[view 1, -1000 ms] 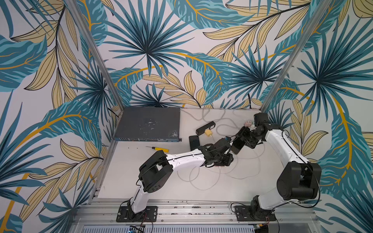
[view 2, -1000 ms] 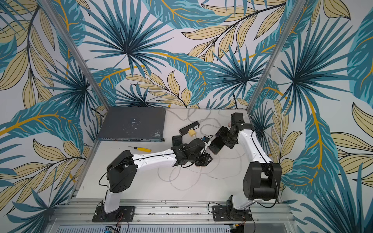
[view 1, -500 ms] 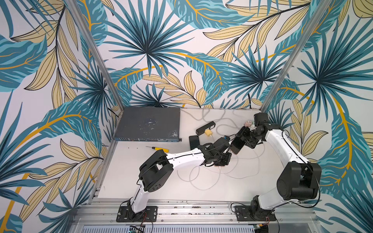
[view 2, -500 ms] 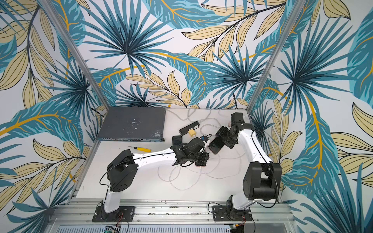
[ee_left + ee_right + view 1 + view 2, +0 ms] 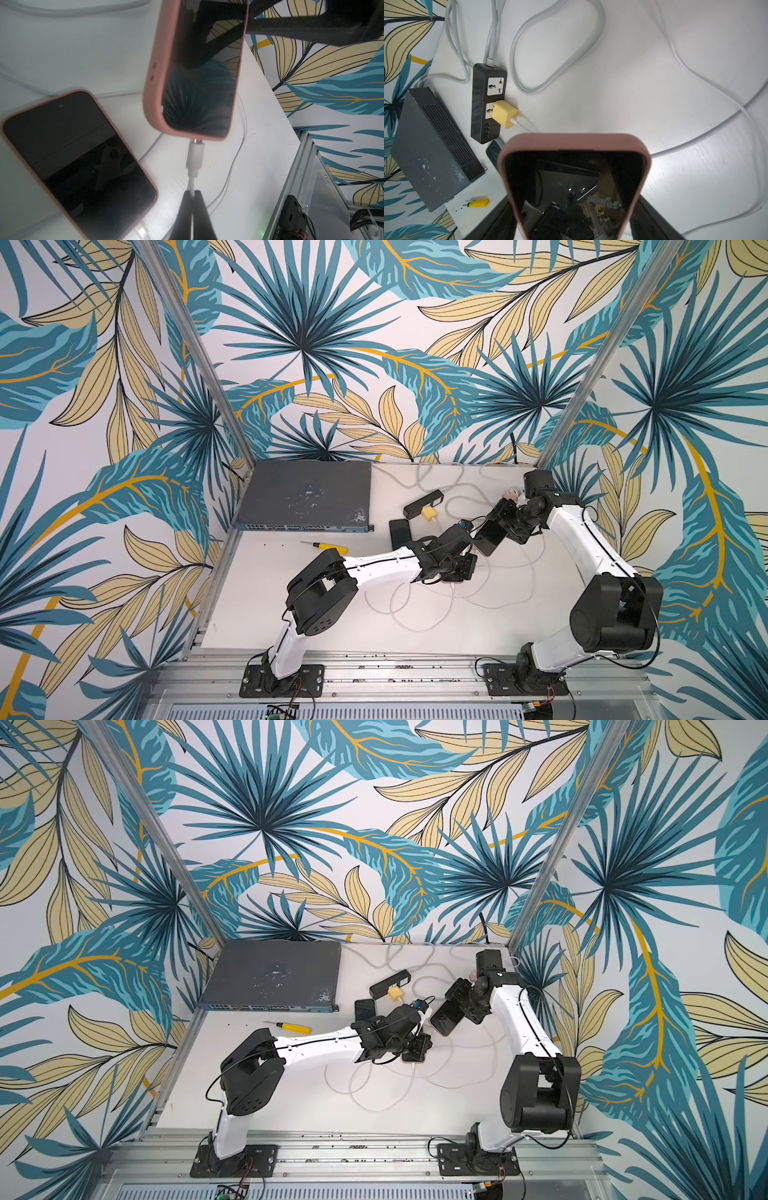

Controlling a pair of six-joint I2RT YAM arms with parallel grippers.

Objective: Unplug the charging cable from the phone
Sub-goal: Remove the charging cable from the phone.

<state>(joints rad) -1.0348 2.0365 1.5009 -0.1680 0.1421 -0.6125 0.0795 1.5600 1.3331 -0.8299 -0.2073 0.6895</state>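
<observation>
Looking from above: I see both arms meeting over the white table (image 5: 249, 593) beside the grey box (image 5: 303, 493); the connection is too small to read there.
Right wrist only: power strip (image 5: 485, 104) with a yellow charger (image 5: 504, 114) plugged in.
Left wrist only: pink-cased phone (image 5: 199, 72) with the white plug (image 5: 195, 154) in its end, a sliver of metal showing; a second phone (image 5: 79, 166) lies flat on the table.
Phone axis: lifted off the table, long axis running from right gripper (image 5: 500, 529) to left gripper (image 5: 192, 199), port end towards the left one.
Right gripper: clamped on the phone's long edges, away from the port.
Left gripper: closed on the cable (image 5: 191, 182) just behind the plug, in line with the phone.
</observation>
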